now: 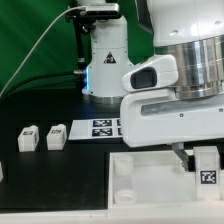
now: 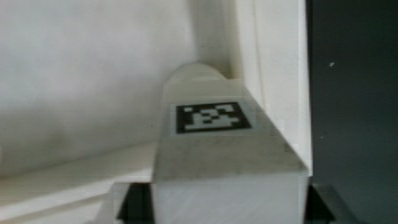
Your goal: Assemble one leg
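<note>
My gripper [image 1: 196, 158] is shut on a white leg [image 1: 207, 166] with a black-and-white tag. It holds the leg upright over the corner of the large white square panel [image 1: 140, 170] at the exterior view's right. In the wrist view the leg [image 2: 217, 150] fills the middle between my dark fingers [image 2: 139, 202], its tip at the panel's raised rim [image 2: 276, 70]. Two more legs [image 1: 28, 138] [image 1: 56, 134] lie on the black table at the exterior view's left.
The marker board [image 1: 104, 127] lies behind the panel, in front of the arm's white base [image 1: 105, 60]. A white object [image 1: 2, 172] shows at the left edge of the exterior view. A green backdrop stands behind.
</note>
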You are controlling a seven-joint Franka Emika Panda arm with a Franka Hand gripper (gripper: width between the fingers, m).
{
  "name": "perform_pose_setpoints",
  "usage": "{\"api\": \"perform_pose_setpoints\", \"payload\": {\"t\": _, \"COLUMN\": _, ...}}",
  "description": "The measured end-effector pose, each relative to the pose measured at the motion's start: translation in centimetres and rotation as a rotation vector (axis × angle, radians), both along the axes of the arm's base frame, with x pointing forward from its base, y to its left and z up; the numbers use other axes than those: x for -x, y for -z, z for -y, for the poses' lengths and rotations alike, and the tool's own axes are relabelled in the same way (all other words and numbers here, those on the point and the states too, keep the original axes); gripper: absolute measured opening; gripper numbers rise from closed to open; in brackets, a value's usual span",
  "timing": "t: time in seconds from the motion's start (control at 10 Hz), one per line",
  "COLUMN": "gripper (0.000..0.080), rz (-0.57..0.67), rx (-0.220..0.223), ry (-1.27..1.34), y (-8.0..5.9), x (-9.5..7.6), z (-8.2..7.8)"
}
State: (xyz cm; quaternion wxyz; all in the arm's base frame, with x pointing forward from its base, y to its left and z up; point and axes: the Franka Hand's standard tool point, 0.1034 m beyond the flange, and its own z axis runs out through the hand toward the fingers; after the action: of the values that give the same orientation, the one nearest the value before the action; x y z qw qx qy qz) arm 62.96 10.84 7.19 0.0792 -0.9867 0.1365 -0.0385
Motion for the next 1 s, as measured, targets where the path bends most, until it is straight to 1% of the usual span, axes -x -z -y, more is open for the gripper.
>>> {"api": "perform_pose_setpoints", "payload": {"t": 0.3, "gripper": 0.0295, "rz": -0.053, "rx": -0.033, "ry": 0.397, "y": 0.03, "x": -0.03, "z": 0.21}}
{"api": "perform_pose_setpoints", "payload": {"t": 0.4, "gripper": 0.0295, "rz": -0.071, "rx": -0.057, "ry": 0.566, "y": 0.11, "x": 0.08, "z": 0.22}}
{"api": "perform_pose_setpoints", "payload": {"t": 0.5, "gripper": 0.0301, "rz": -0.093, "rx": -0.12, "ry": 0.862, "y": 0.14, "x": 0.49, "z": 0.19}}
{"api": "perform_pose_setpoints", "payload": {"t": 0.7, "gripper": 0.0304, "rz": -0.157, "rx": -0.205, "ry": 1.146, "y": 0.11, "x": 0.61, "z": 0.28}}
{"api": "perform_pose_setpoints", "payload": {"t": 0.8, "gripper": 0.0304, "rz": -0.192, "rx": -0.239, "ry": 1.27, "y": 0.13, "x": 0.65, "z": 0.2}}
{"api": "perform_pose_setpoints", "payload": {"t": 1.0, "gripper": 0.0303, "rz": -0.233, "rx": -0.27, "ry": 1.432, "y": 0.18, "x": 0.69, "z": -0.08}}
